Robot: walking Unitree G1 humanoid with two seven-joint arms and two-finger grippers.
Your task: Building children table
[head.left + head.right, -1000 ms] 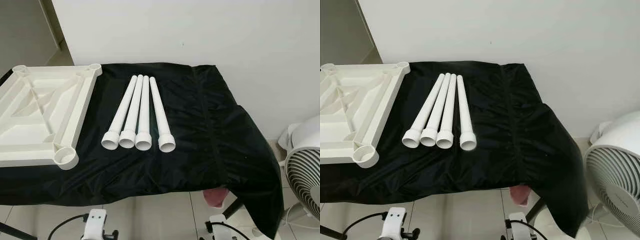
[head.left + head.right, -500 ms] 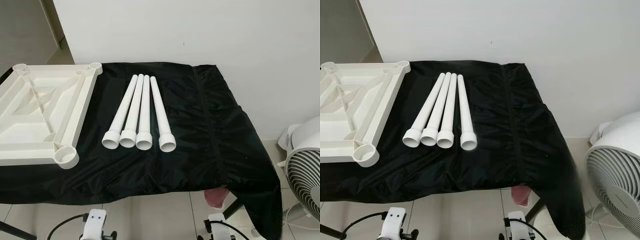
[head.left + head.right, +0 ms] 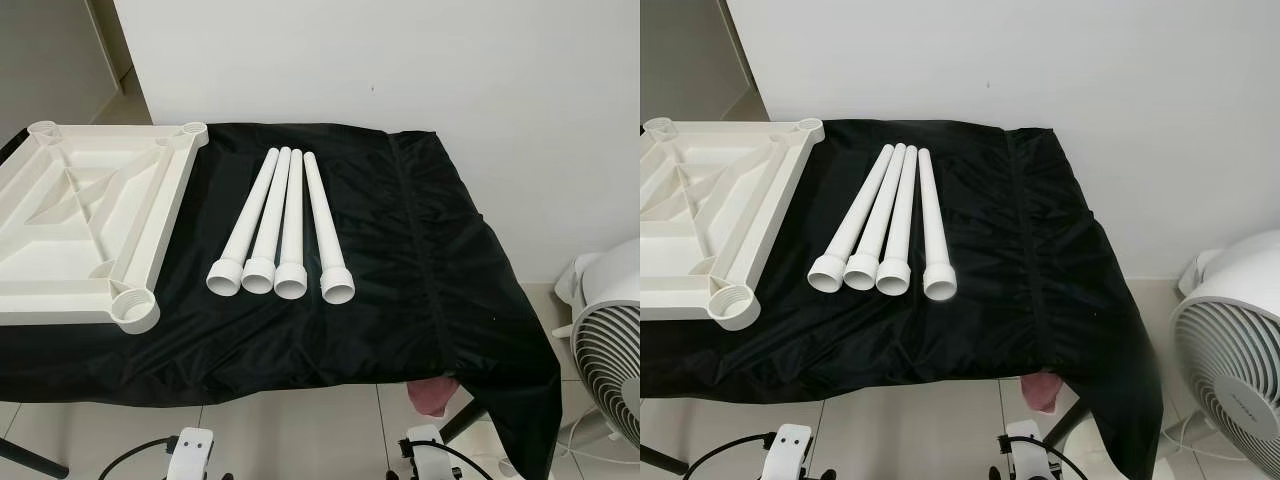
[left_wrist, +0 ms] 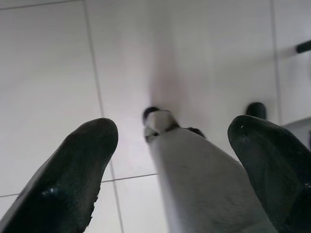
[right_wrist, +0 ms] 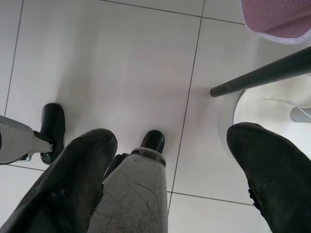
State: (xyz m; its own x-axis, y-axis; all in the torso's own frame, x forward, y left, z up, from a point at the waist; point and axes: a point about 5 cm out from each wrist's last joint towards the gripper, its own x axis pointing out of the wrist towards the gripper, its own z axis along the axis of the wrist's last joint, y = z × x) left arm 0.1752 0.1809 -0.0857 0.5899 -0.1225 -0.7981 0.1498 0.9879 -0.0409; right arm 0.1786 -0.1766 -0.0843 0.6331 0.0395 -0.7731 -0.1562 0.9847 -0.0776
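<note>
the four white legs (image 3: 282,225) look light, stiff and slick; grip one mid-shaft, clear of its flared socket end. both grippers' jaws gape wide, holding nothing

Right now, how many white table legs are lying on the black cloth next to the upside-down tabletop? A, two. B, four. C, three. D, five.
B: four white table legs lie side by side on the black cloth, their wide open ends toward the robot, to the right of the upside-down tabletop.
</note>
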